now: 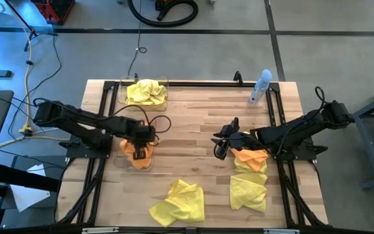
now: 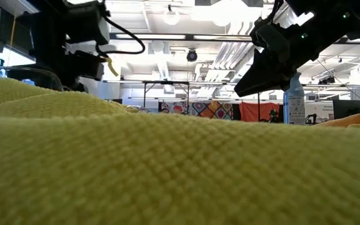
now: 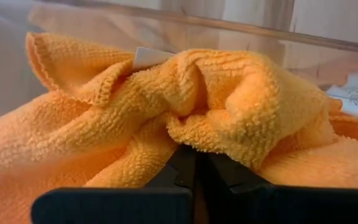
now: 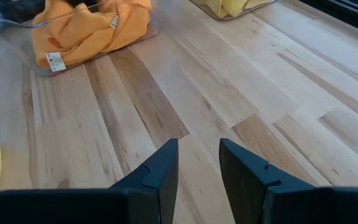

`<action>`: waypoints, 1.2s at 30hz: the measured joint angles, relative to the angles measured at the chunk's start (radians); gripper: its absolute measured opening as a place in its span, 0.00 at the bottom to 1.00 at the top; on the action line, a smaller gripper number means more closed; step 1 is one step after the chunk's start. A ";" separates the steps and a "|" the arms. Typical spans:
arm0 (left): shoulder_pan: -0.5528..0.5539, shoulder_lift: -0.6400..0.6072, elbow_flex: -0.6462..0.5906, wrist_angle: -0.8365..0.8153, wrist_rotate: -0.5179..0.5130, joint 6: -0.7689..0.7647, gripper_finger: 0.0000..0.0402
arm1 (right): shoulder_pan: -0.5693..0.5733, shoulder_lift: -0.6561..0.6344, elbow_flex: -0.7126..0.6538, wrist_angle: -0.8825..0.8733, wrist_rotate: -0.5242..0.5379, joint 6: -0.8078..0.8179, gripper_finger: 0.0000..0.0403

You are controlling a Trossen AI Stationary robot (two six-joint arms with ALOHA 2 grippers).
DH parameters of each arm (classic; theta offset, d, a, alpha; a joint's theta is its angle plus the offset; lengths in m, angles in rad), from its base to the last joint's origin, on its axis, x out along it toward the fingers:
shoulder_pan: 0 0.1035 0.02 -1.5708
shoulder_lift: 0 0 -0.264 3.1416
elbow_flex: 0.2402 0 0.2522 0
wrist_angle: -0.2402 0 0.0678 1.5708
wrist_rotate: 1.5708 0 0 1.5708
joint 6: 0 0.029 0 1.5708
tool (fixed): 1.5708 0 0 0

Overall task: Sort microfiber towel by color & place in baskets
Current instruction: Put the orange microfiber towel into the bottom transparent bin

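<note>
- My left hand [image 1: 138,146] is down inside the near bin [image 1: 119,161] on the left side of the tabletop [image 1: 193,130]; its fingers [image 3: 182,169] are pinched together on an orange towel [image 3: 166,118], a fold of cloth bunched right over the tips
- That orange towel lies crumpled in the bin, with a white tag [image 3: 148,57] poking out of the folds
- My right hand [image 4: 197,165] hovers over bare wood near the middle of the tabletop, fingers a little apart, holding nothing and touching nothing
- Just beside the right hand, under its arm, I see another orange towel [image 1: 250,158] on the tabletop, overlapping a yellow towel [image 1: 249,192] nearer the front edge
- A second yellow towel [image 1: 179,203] lies rumpled at the front, well apart from both bins
- The far bin [image 1: 123,91] at the back left holds a heap of yellow cloth [image 1: 147,92]
</note>
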 joint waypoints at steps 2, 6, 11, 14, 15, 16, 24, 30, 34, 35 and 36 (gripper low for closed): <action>0.015 0.000 0.000 0.003 0.000 -0.006 0.00 | 0.000 0.000 0.000 0.000 0.000 0.000 0.27; 0.033 0.000 0.000 0.010 -0.001 -0.045 0.02 | 0.000 0.000 0.000 0.000 0.000 -0.003 0.27; 0.038 0.000 0.000 0.010 -0.005 -0.078 0.10 | 0.000 0.000 0.000 0.000 -0.001 -0.011 0.27; 0.038 0.000 0.000 0.008 -0.003 -0.143 0.19 | 0.000 0.000 0.000 0.000 -0.001 -0.022 0.27; 0.038 0.000 0.000 0.008 -0.003 -0.158 0.22 | 0.000 0.000 0.000 0.000 -0.001 -0.022 0.27; 0.038 0.000 0.000 0.008 -0.003 -0.163 0.25 | 0.000 0.000 0.000 0.000 -0.001 -0.022 0.27; 0.038 0.001 0.141 -0.170 0.001 -0.131 0.34 | 0.000 0.000 0.000 0.000 -0.001 -0.022 0.27; 0.038 0.001 0.270 -0.281 -0.003 -0.109 0.33 | 0.000 0.000 0.000 0.000 -0.002 -0.022 0.27; 0.038 0.001 0.324 -0.384 -0.013 -0.074 0.33 | 0.000 0.000 0.000 0.000 -0.002 -0.022 0.27; 0.038 0.001 0.336 -0.414 -0.018 -0.071 0.33 | 0.000 0.000 0.000 0.000 -0.002 -0.022 0.27; 0.038 0.001 0.349 -0.444 -0.024 -0.071 0.33 | 0.000 0.000 0.000 0.000 -0.002 -0.022 0.27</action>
